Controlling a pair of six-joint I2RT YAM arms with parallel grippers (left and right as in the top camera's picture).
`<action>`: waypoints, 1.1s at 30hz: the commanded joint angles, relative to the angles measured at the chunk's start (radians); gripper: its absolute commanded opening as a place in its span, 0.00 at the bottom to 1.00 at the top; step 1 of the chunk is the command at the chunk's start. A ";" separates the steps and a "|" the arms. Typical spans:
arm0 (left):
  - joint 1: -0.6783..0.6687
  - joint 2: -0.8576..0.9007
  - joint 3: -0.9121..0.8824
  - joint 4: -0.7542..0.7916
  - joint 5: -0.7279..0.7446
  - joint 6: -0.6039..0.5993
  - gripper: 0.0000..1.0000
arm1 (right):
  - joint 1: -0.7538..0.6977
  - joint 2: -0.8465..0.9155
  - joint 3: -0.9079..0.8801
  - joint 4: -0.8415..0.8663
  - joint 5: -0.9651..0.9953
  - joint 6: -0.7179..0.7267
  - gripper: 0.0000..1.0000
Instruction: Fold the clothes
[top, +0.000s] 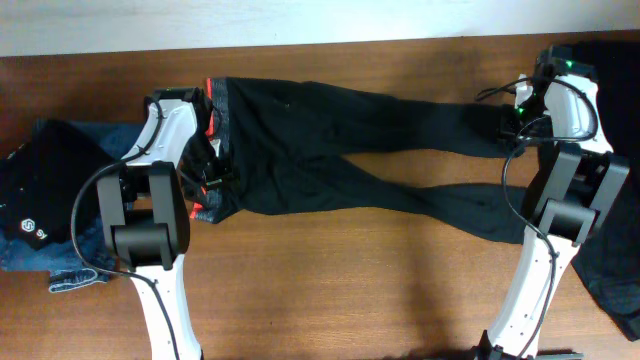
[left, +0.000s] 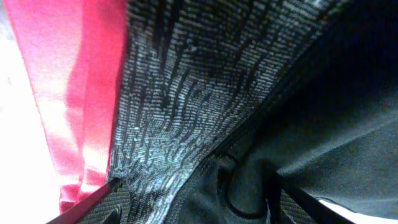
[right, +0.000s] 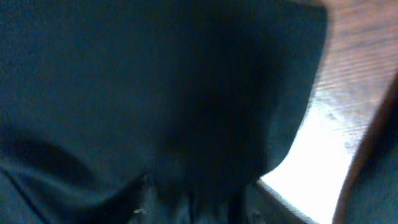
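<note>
Long black trousers (top: 330, 150) lie spread across the table, with the red and grey waistband (top: 222, 110) at the left and the legs running right. My left gripper (top: 212, 165) sits on the waistband. In the left wrist view its fingers (left: 102, 202) stand wide apart, with the grey waistband (left: 174, 93) and black cloth bunched between them (left: 199, 205). My right gripper (top: 515, 125) is at the cuff end of the upper leg. In the right wrist view dark cloth (right: 155, 93) fills the space between the blurred jaws (right: 199, 199), and their grip is not clear.
Blue jeans (top: 90, 135) lie at the left edge under a black garment (top: 40, 190). Another dark garment (top: 610, 270) hangs at the right edge. Bare wooden table (top: 350, 280) shows in front of the trousers and beside the cuff (right: 336, 124).
</note>
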 joint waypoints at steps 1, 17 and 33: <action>0.003 0.026 -0.063 0.010 -0.011 0.016 0.69 | -0.002 0.021 -0.022 0.011 -0.017 -0.004 0.42; 0.003 0.026 -0.075 -0.031 -0.089 0.016 0.68 | -0.004 0.021 -0.022 0.304 0.109 0.080 0.28; 0.003 0.026 -0.075 -0.031 -0.089 0.016 0.73 | -0.037 0.016 0.000 0.333 0.160 0.078 0.51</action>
